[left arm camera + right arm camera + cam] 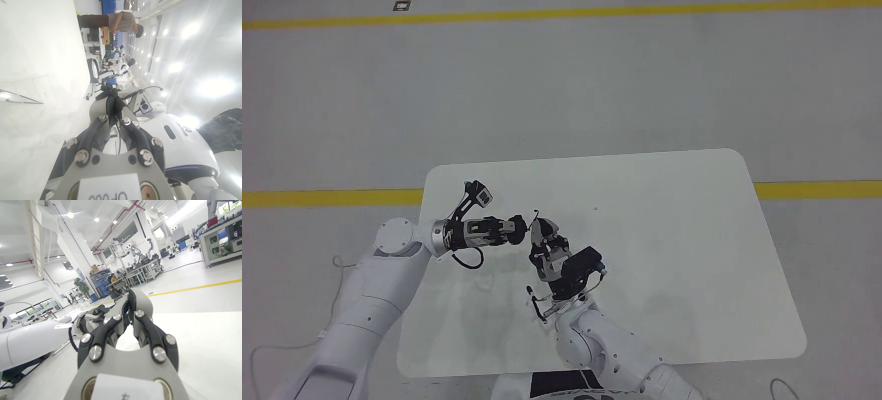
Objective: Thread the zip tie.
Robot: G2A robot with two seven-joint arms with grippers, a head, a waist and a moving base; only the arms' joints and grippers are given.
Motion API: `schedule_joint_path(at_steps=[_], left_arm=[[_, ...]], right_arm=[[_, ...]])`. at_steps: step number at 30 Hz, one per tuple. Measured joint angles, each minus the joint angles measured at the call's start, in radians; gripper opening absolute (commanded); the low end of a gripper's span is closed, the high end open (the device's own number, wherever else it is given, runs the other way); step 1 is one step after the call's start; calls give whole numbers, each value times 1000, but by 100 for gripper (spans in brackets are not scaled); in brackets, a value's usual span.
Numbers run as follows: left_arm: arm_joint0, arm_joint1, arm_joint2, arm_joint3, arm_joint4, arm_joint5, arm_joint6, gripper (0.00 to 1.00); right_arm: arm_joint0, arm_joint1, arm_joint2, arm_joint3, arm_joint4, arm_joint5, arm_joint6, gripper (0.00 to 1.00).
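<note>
- Two robot arms meet above the middle of a white table (692,200), their tips almost touching, well above its surface.
- The right gripper (130,296) has its jaws pressed together. A thin dark strip rises from between the tips and curves away; I take this to be the zip tie (128,284), though it is too fine to be certain.
- The left gripper (514,228) also has its jaws together, right beside the right gripper. Whether they pinch the tie's other end cannot be told, because dark shapes crowd the tips in its own wrist view.
- Handling, as a judgement: the tie looks very light and narrow, springy rather than limp, and smooth enough to slip or twist between the pads. A hold close to the free tail would likely keep it from bowing, with the other hold just behind the head, leaving the slot open.
- The top view shows how the two arms stand to each other over the table, but gives the tie as barely a small stroke at the grippers' meeting point.
- The right wrist view shows the strip leaving the jaws, with the left gripper just behind them.
- The left wrist view shows its closed jaws end on, with a dark tangle at the tips.
</note>
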Motion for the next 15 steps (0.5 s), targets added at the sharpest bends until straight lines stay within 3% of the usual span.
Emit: schedule_joint_path(at_steps=[15], left_arm=[[0, 0, 0, 0, 0, 0, 0, 0]], right_arm=[[8, -4, -6, 14, -1, 17, 8, 0]])
